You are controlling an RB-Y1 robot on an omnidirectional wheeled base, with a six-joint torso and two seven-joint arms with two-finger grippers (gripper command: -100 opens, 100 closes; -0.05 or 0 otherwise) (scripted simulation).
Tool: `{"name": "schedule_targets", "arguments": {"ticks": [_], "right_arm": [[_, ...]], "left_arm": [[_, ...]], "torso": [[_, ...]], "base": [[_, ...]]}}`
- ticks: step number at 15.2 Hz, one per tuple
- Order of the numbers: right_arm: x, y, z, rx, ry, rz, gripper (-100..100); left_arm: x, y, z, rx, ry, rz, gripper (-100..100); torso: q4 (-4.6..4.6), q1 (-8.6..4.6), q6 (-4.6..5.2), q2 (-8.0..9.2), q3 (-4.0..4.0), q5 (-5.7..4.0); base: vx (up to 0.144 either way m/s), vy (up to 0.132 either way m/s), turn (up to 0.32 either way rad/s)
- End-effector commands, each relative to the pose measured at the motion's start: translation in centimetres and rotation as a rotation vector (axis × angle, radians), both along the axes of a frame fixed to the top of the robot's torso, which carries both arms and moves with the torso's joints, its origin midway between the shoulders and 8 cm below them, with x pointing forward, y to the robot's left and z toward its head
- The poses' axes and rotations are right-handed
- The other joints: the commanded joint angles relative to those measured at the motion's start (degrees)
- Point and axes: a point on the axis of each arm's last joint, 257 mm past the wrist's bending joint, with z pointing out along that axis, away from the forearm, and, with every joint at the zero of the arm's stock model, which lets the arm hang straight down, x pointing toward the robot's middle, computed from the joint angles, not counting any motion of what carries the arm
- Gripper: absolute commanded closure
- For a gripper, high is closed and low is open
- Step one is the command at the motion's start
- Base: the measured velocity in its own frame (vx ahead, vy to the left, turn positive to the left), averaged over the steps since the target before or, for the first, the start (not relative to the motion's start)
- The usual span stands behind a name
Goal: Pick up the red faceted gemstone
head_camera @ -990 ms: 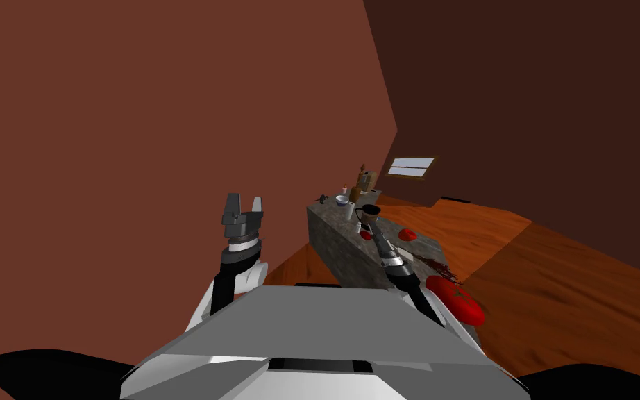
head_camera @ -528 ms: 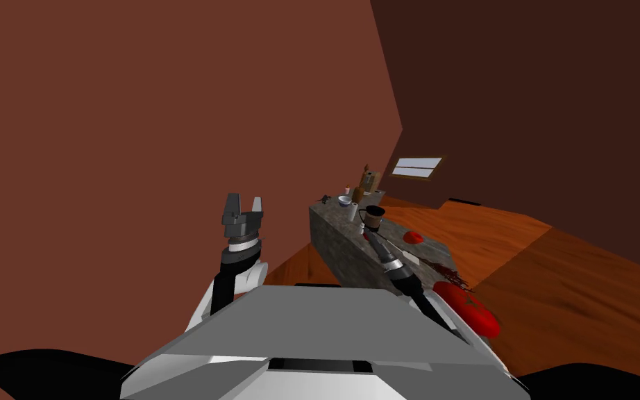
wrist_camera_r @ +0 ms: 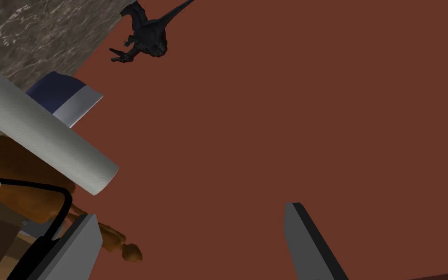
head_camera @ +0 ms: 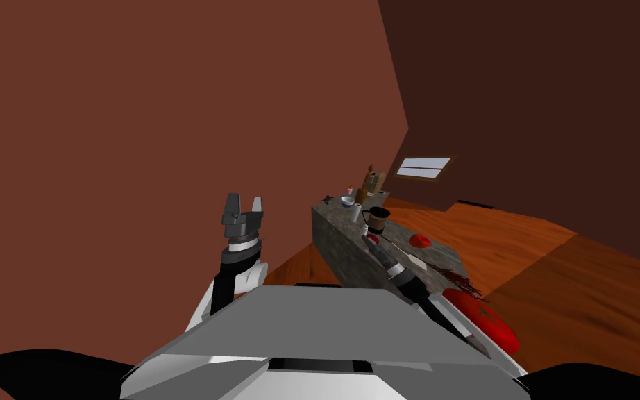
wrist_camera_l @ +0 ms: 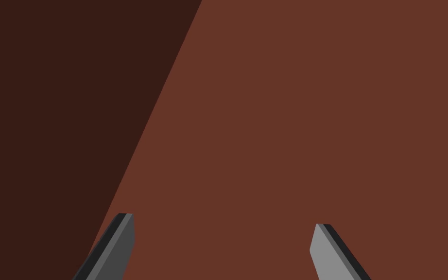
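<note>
Here the right gripper (wrist_camera_r: 191, 210), fingers spread and empty, hovers over the stone counter (head_camera: 339, 246) beside the mug (head_camera: 379, 217), apparently lining up. What is probably the red gemstone (head_camera: 419, 240) lies just to its right. The left gripper (head_camera: 244, 200) hangs spread at the left, clear of the work.

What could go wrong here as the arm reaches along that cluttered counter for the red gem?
1. The open right tool is close to the mug and paper towel roll; a sideways move might knock them over.
2. Two small red things lie on the counter: the nearer red thing beside the tool, the farther red thing apart. It might grab the wrong one, or close on air, since the tool faces the wall.
</note>
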Motion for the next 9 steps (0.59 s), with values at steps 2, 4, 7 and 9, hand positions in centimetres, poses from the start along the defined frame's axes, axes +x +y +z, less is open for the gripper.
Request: {"name": "schedule_targets", "arguments": {"ticks": [2,4,7,9], "right_arm": [[-0.4,-0.9,-2.0,-0.065,0.06,0.008,-100],[-0.7,-1.7,-3.5,-0.112,0.101,0.012,-100],[-1.6,-3.4,-6.3,-0.203,0.181,0.018,-100],[-2.1,-4.4,-7.6,-0.249,0.219,0.021,-100]], "left_arm": [[0.0,0.0,0.0,0.0,0.0,0.0,0],[0.0,0.0,0.0,0.0,0.0,0.0,0],[0.0,0.0,0.0,0.0,0.0,0.0,0],[0.0,0.0,0.0,0.0,0.0,0.0,0]], "torso": [[0.0,0.0,-0.01,-0.01,0.0,0.0],[0.0,0.0,0.0,-0.01,0.0,0.0],[0.0,0.0,0.0,-0.01,-0.01,0.0],[0.0,-0.01,0.0,-0.02,-0.01,0.0]], "base": [[0.011,0.013,0.073],[0.012,0.013,0.052],[0.013,0.011,0.065],[0.015,0.01,0.06]]}}
